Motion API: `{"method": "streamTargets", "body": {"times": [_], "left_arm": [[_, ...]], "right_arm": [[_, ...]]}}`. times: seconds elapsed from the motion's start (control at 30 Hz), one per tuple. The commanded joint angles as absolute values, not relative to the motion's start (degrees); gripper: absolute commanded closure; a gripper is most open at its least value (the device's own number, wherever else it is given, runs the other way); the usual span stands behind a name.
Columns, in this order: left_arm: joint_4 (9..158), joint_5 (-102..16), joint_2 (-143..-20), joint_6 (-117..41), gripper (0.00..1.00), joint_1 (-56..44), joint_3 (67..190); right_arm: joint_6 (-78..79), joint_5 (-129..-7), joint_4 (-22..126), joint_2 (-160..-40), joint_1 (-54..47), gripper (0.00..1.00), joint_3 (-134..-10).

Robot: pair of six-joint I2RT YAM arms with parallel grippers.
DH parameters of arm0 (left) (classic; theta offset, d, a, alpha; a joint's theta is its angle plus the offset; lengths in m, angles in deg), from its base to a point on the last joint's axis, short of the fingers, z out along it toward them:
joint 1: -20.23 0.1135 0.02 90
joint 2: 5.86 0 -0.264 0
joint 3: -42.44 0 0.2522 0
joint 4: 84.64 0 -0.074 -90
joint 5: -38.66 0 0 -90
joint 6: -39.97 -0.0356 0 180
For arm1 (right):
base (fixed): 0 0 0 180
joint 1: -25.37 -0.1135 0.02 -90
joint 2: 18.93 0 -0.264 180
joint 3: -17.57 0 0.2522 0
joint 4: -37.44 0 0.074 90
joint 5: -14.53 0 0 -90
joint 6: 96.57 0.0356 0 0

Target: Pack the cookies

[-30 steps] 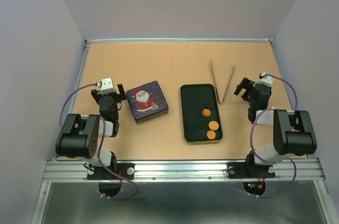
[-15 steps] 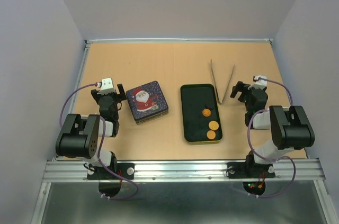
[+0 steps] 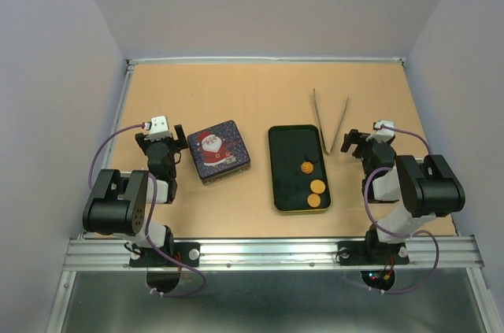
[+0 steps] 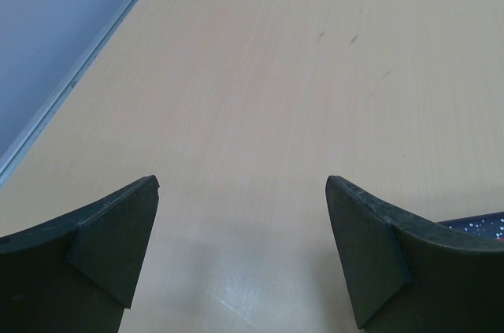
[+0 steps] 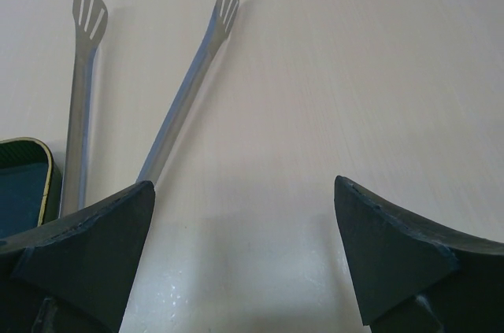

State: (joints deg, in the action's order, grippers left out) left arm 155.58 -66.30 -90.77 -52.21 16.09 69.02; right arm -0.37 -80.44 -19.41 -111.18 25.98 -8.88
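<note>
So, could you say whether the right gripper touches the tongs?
No. In the right wrist view the tongs pass behind a finger of the right gripper, lying flat on the table below it.

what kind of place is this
Likely a robot test cell: plain walls box in the wooden table; the left arm and right arm are bolted to a metal rail at its near edge.

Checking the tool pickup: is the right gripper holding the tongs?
No, the right gripper is open and empty; the tongs lie flat ahead of it.
</note>
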Motion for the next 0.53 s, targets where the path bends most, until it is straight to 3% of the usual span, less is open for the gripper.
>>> {"method": "streamTargets", "body": {"times": [0.0,0.5], "left_arm": [[170.64,-66.37,-89.36,-53.29,0.01,15.92,69.82],[170.64,-66.37,-89.36,-53.29,0.01,16.01,69.82]], "right_arm": [[-1.74,-81.53,-24.56,-110.95,25.46,0.00,-9.29],[-2.79,-78.90,-24.39,-110.95,25.46,0.00,-9.29]]}}
